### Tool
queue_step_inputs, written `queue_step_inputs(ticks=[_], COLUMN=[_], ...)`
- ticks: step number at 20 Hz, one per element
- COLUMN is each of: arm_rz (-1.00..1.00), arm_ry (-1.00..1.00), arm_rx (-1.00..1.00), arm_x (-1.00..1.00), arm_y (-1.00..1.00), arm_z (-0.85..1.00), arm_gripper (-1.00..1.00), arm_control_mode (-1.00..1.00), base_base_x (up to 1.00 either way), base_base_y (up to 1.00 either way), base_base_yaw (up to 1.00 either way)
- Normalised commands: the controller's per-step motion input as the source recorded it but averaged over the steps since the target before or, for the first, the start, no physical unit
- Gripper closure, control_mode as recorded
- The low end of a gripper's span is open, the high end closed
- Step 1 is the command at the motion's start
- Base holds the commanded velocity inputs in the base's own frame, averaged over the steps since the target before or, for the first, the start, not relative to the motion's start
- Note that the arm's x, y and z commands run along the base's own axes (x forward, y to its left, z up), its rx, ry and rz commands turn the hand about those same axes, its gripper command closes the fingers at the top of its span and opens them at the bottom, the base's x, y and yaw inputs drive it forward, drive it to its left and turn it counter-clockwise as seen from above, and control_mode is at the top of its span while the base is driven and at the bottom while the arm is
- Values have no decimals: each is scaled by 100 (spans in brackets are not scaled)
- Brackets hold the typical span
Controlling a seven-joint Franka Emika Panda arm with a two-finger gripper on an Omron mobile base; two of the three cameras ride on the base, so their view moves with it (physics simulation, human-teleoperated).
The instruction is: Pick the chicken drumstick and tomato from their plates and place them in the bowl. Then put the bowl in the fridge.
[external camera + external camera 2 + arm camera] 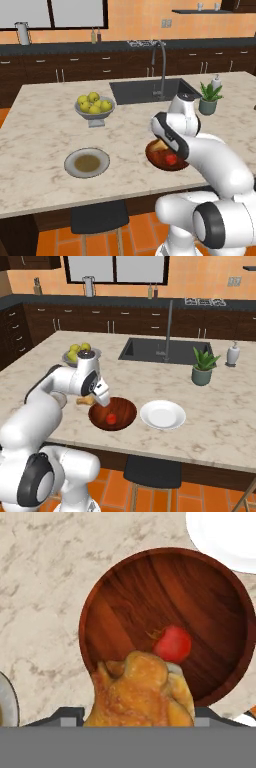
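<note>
The chicken drumstick (140, 692) hangs over the near rim of the wooden bowl (200, 597). The tomato (172, 644) lies inside the bowl. A white plate (225, 537) sits beside it on the marble worktop (45, 587).

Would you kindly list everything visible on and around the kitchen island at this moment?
Dark reddish-brown wooden bowl: one, near the island's front edge.
Small red tomato: one, inside the bowl.
Golden-tan chicken drumstick: one, held between the gripper's fingers above the bowl's rim.
Plain white plate: one, beside the bowl.
Grey plate with brownish centre: one, on the island's front.
Grey footed fruit bowl of yellow-green apples: one, mid-island.
Dark sink with tall grey faucet: one, set in the island.
Green potted plant: one, by the sink.
White soap dispenser: one, beyond the plant.
Dark stools: at least two, under the front edge.
Gripper: one, white, closed on the drumstick.
</note>
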Motion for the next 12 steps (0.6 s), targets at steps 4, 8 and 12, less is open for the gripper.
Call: queue_step_inputs(ticks=[4, 8, 12], arm_rz=[0, 0, 0], arm_ry=[1, 0, 0], arm_rx=[-16, -20, -9], arm_x=[55, 23, 14], arm_y=[-18, 1, 0], arm_z=[-28, -54, -47], arm_gripper=[100, 100, 100], arm_control_mode=[-100, -100, -100], base_base_x=[0, 0, 0], base_base_y=[0, 0, 0], base_base_yaw=[0, 0, 0])
